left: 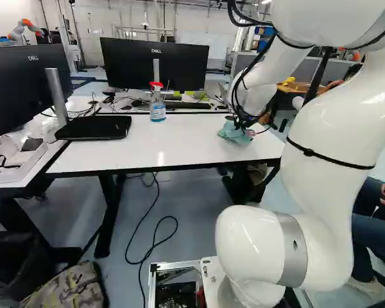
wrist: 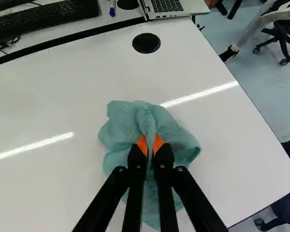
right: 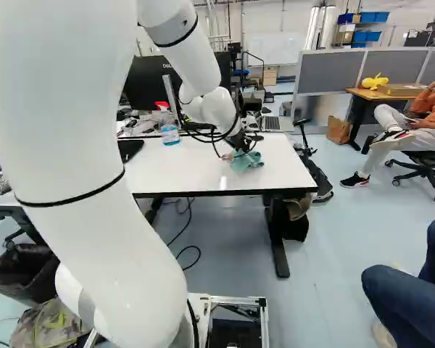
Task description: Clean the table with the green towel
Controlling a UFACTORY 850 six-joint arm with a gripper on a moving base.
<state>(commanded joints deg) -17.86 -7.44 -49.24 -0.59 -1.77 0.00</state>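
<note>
Near the right-hand end of the white bench (right: pixel 188 170), the right base view shows you the jaws (right: pixel 241 149) reaching down to the crumpled green towel (right: pixel 248 161) lying on the top. For their grip, go to your wrist view: the jaws (wrist: pixel 150 146) are nearly closed, a raised fold of cloth pinched between the orange pads (wrist: pixel 142 145), the rest spreading around and under them. That view also gives you a black disc (wrist: pixel 146 43) set in the bench ahead of the towel, and beyond it a pen (wrist: pixel 112 8) beside an open laptop (wrist: pixel 176 7). Your base views alone show the spray bottle (left: pixel 157 106) with its red top; in the left one, a closed black laptop (left: pixel 93 128) lies near the bench's left end.
</note>
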